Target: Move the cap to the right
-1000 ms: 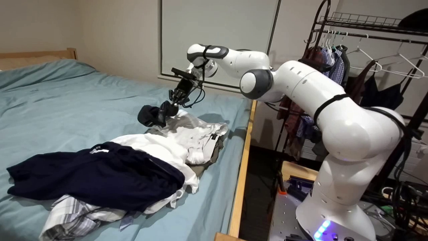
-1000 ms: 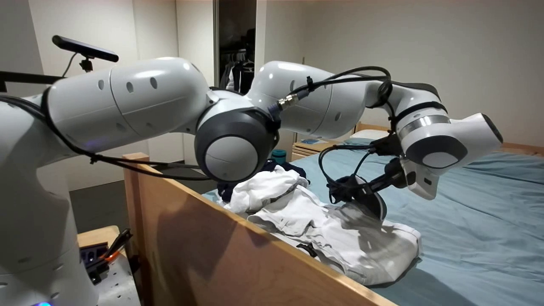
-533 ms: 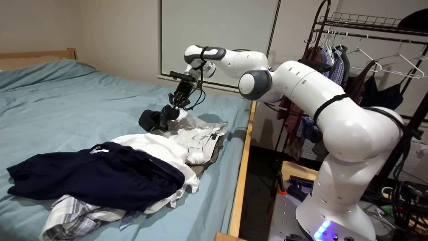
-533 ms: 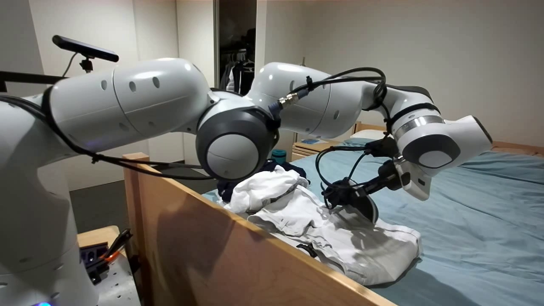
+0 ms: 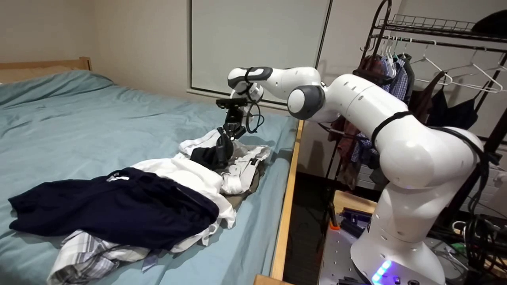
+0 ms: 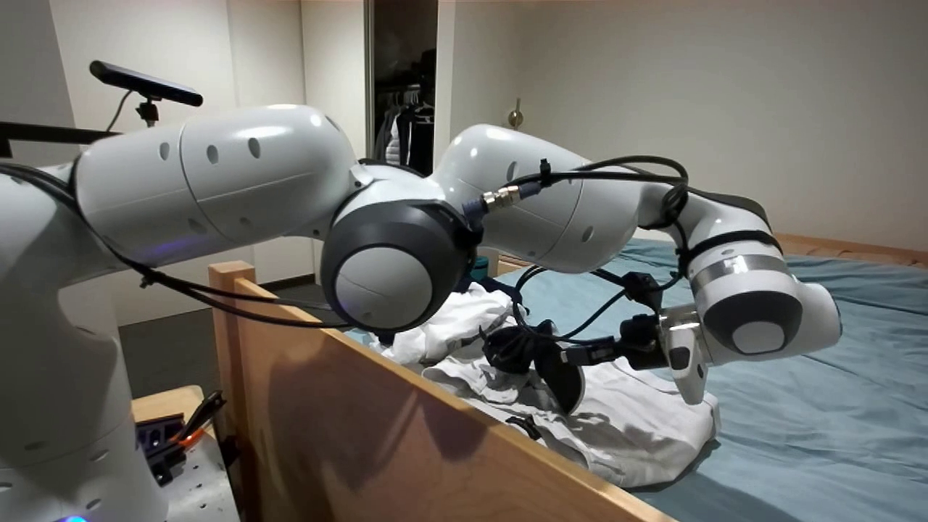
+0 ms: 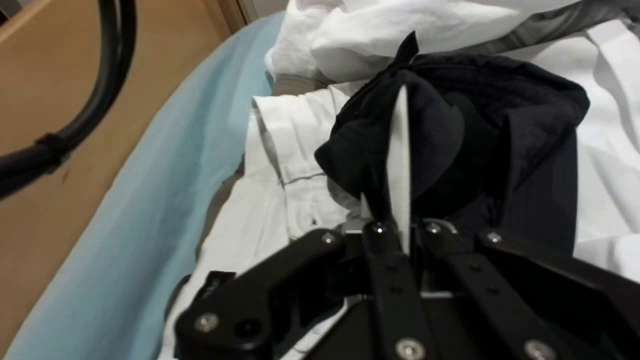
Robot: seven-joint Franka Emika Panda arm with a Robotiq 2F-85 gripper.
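The cap is black. It shows in both exterior views (image 5: 206, 157) (image 6: 510, 349) and in the wrist view (image 7: 540, 105), with its stiff brim toward my gripper. My gripper points down in an exterior view (image 5: 233, 135) and is shut on the brim. Its fingers are close together in the wrist view (image 7: 402, 227), with the pale edge of the brim between them. It also shows in an exterior view (image 6: 569, 355). The cap is low over the light trousers (image 5: 237, 172), between the gripper and the white shirt (image 5: 186, 172). I cannot tell whether it rests on the clothes.
A navy garment (image 5: 119, 202) and a plaid shirt (image 5: 85, 255) lie on the blue bed sheet (image 5: 99, 126) nearer the camera. The wooden bed rail (image 6: 377, 406) runs between the robot base and the clothes. A clothes rack (image 5: 443, 43) stands behind the arm.
The gripper and cap dip slightly at first, then move right and down in an exterior view, over the light trousers toward the bed rail. The gripper stays shut on the cap.
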